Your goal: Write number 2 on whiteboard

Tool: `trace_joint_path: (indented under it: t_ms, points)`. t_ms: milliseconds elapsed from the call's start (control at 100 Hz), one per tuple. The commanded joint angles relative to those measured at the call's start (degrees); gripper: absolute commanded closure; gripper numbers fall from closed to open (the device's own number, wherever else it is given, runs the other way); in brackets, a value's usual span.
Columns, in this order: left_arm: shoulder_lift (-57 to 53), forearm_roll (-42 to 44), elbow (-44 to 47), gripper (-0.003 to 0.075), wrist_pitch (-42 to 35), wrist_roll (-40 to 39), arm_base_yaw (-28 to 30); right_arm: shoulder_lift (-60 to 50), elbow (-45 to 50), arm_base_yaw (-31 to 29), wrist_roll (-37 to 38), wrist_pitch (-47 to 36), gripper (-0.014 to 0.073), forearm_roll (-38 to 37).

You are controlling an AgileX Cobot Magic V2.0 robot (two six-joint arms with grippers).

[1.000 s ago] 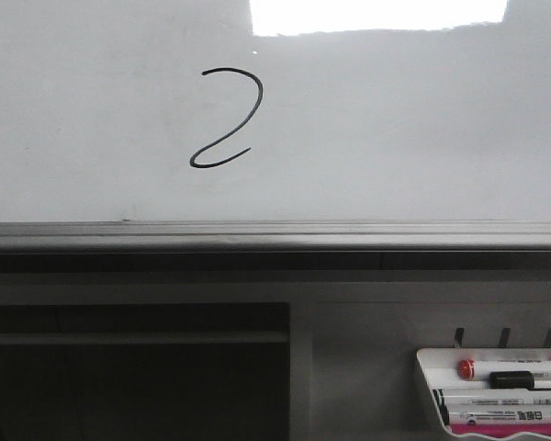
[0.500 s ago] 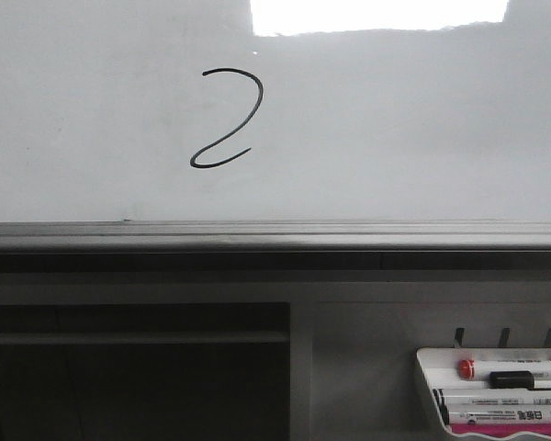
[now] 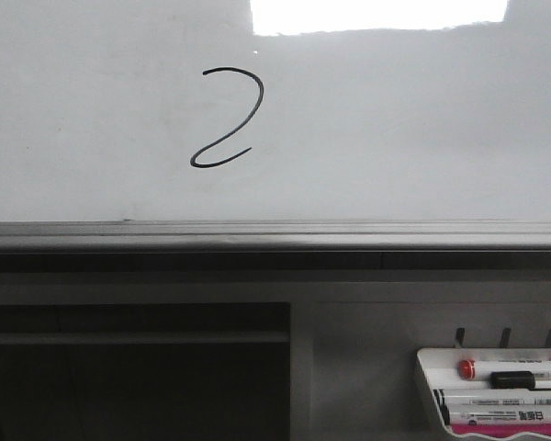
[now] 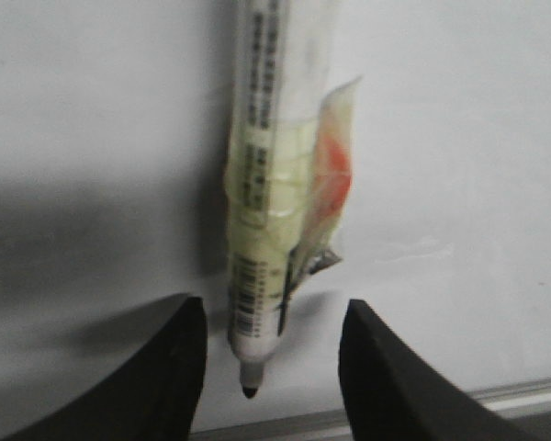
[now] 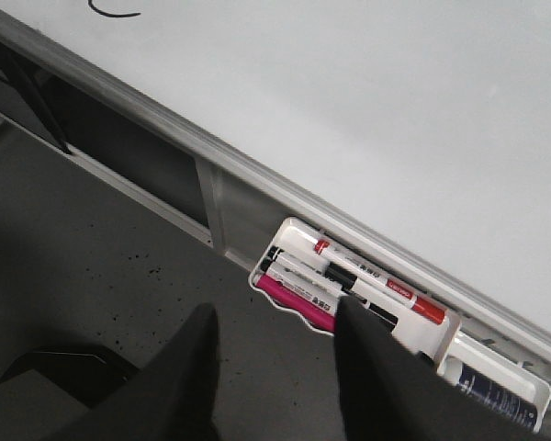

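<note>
While the number 2 (image 3: pixel 226 118) sits on the whiteboard (image 3: pixel 395 138) well above its grey bottom rail (image 3: pixel 275 235), bare board stretches wide to the figure's right. Below the rail's right end hangs a white marker tray (image 3: pixel 426 386) holding a red-capped marker (image 3: pixel 510 369), black-capped ones and a pink marker (image 3: pixel 507 428). The left gripper (image 4: pixel 271 367), fingers apart, has a taped marker (image 4: pixel 266 202) between them, tip bare, not visibly clamped. The right gripper (image 5: pixel 275 367) hangs spread and empty over dark floor.

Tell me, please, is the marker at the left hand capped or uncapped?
Uncapped: in the left wrist view the marker shows a bare dark tip, pointing out between the fingers of the left hand, before the whiteboard.
</note>
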Motion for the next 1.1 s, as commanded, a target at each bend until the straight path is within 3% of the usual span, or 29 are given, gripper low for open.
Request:
trace_joint_path:
  t_ms: [0,150,300,460,700,800,910,990,1090]
  points:
    - [-3.9,0.7,-4.0,0.037,3.3,-0.6,0.3,-0.2,-1.2,-0.4,1.4,-2.0,0.0336,-1.3]
    - [-9.0,5.0,-6.6,0.0372,16.4,-0.7,0.3,-0.3,2.1,-0.4,9.0,-1.9,0.0337,-7.5]
    - [-15.2,10.8,-6.0,0.0373,20.5,-5.0,0.2,-2.6,6.1,-0.4,19.5,-3.0,0.0337,-14.7]
    - [-22.3,16.5,-2.4,0.0373,14.7,-9.8,-1.7,-9.2,10.6,-0.4,24.9,-7.2,0.0337,-17.1]
    - [-33.7,14.2,9.2,0.0378,-2.9,-9.8,-3.6,-20.2,20.5,-0.4,25.8,-25.4,0.035,-17.6]
    - [-36.4,13.6,11.4,0.0461,-6.5,-9.8,-3.6,-22.2,24.3,-0.4,25.8,-29.5,0.0456,-17.6]
    - [-37.8,13.2,12.5,0.0624,-10.0,-9.8,-3.6,-22.8,27.4,-0.4,25.8,-33.2,0.0663,-18.4]
    - [-37.8,12.0,13.1,0.0738,-12.5,-9.8,-3.6,-22.8,28.8,-0.4,25.8,-36.3,0.0666,-20.1]
    - [-37.8,7.4,13.8,0.074,-12.9,-10.3,-3.6,-22.8,29.4,-0.4,26.1,-36.3,0.0666,-19.0]
